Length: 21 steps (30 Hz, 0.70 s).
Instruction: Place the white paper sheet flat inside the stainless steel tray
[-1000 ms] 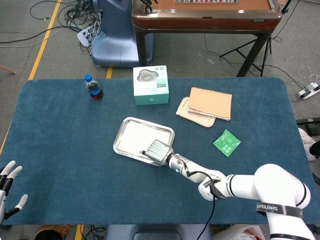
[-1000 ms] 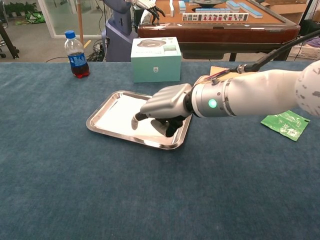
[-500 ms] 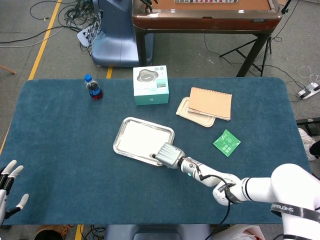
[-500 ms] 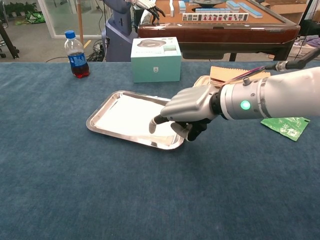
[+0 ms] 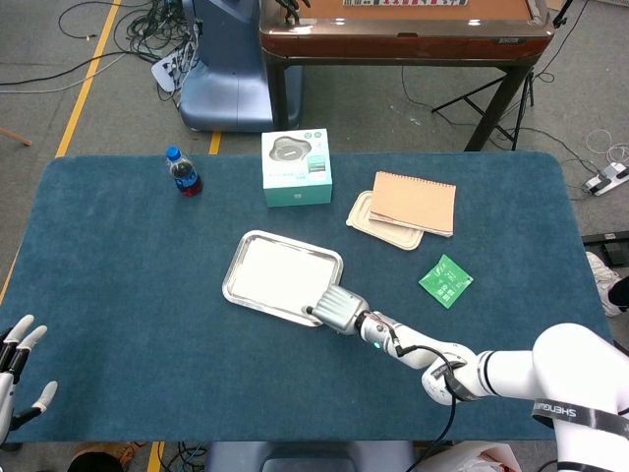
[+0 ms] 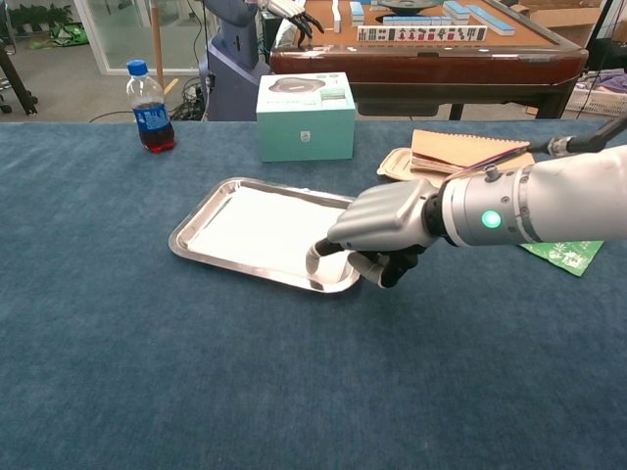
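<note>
The white paper sheet (image 5: 276, 270) (image 6: 257, 225) lies flat inside the stainless steel tray (image 5: 236, 260) (image 6: 192, 231) near the middle of the blue table. My right hand (image 5: 339, 308) (image 6: 378, 229) hovers at the tray's near right corner, fingers curled under with one pointing down toward the rim, and it holds nothing. My left hand (image 5: 16, 366) shows only in the head view, at the table's near left edge, with its fingers spread and nothing in it.
A cola bottle (image 5: 183, 172) (image 6: 149, 106) stands at the far left. Behind the tray is a teal box (image 5: 296, 167) (image 6: 305, 116). A brown notebook (image 5: 414, 202) (image 6: 470, 149) rests on a beige lid (image 5: 370, 218) at right, with a green packet (image 5: 445, 280) (image 6: 568, 253) nearer.
My right hand has drawn back from over the paper, rightward and toward me, to the tray's near right corner. Paper, tray and left hand have not moved.
</note>
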### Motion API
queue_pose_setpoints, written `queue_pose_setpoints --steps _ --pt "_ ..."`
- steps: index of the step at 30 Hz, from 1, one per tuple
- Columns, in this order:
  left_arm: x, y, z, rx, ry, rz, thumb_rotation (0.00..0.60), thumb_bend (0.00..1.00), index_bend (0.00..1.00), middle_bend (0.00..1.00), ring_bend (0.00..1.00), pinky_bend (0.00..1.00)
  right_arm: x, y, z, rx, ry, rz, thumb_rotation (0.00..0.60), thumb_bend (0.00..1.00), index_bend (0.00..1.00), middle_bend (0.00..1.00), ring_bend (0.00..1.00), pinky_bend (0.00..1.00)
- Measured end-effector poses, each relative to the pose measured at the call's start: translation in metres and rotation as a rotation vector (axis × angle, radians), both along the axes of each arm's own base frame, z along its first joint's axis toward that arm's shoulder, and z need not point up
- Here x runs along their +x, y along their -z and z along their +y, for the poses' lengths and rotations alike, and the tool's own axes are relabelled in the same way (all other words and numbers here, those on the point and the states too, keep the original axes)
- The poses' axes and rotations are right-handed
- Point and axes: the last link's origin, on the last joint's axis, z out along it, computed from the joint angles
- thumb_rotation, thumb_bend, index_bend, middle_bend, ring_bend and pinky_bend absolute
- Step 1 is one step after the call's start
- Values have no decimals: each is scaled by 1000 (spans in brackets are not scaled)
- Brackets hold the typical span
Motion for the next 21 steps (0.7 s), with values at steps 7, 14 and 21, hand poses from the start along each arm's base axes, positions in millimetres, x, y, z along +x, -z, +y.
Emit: queue_pose_setpoints --steps 7,14,21 --pt "0 0 0 3 -1 1 600 242 167 92 101 0 -2 2 -1 -1 4 5 600 1000 191 1000 1000 1000" --pt "-1 -1 0 5 -2 0 600 243 167 92 102 0 3 -4 1 -10 -7 -32 600 1000 190 1000 1000 1000" --pt "-1 -1 2 5 5 -6 600 243 167 92 101 0 4 -35 0 -78 0 -103 600 1000 109 992 1000 1000"
